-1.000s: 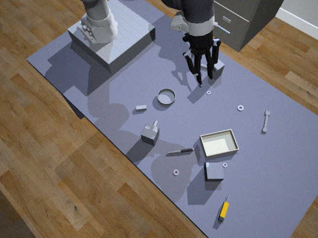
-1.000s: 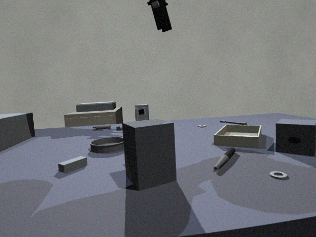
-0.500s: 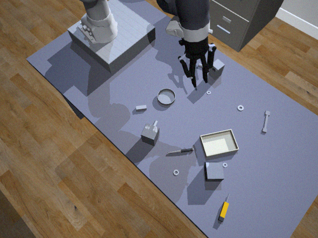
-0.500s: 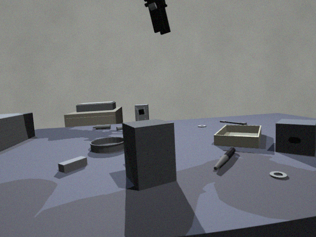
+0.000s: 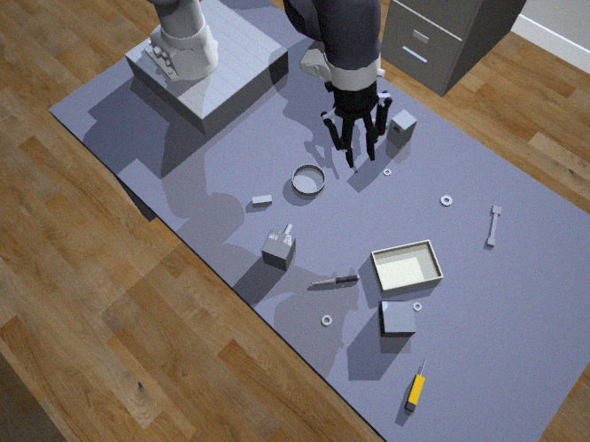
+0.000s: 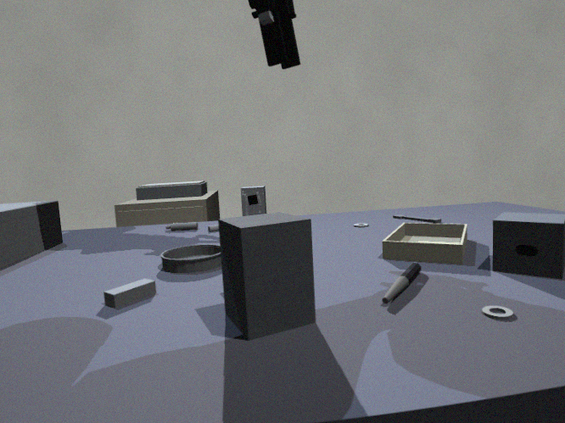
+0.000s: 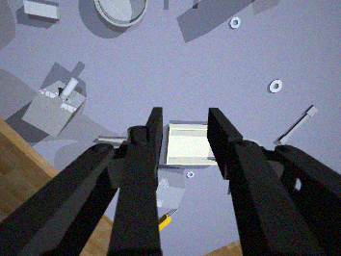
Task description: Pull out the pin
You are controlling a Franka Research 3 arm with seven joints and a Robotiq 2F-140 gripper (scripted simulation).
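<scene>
The pin (image 5: 287, 229) is a short pale peg that sticks up tilted from the top of a grey block (image 5: 278, 248) near the mat's left edge. In the wrist view the pin (image 7: 68, 89) and its block (image 7: 53, 109) show at the upper left. In the exterior view the block (image 6: 266, 272) stands in the foreground and hides the pin. My gripper (image 5: 360, 158) hangs high above the mat, far from the pin, between the round dish and a holed block. Its fingers stand partly apart with nothing between them. It also shows at the top of the exterior view (image 6: 282, 57).
A round dish (image 5: 308, 179), a small bar (image 5: 261, 199), a pen (image 5: 336, 280), a cream tray (image 5: 407, 265), a second block (image 5: 397, 317) and a third block with a hole (image 5: 402, 127) lie about. Several washers, a dumbbell-shaped bar (image 5: 493, 225) and a yellow screwdriver (image 5: 415, 390) are scattered.
</scene>
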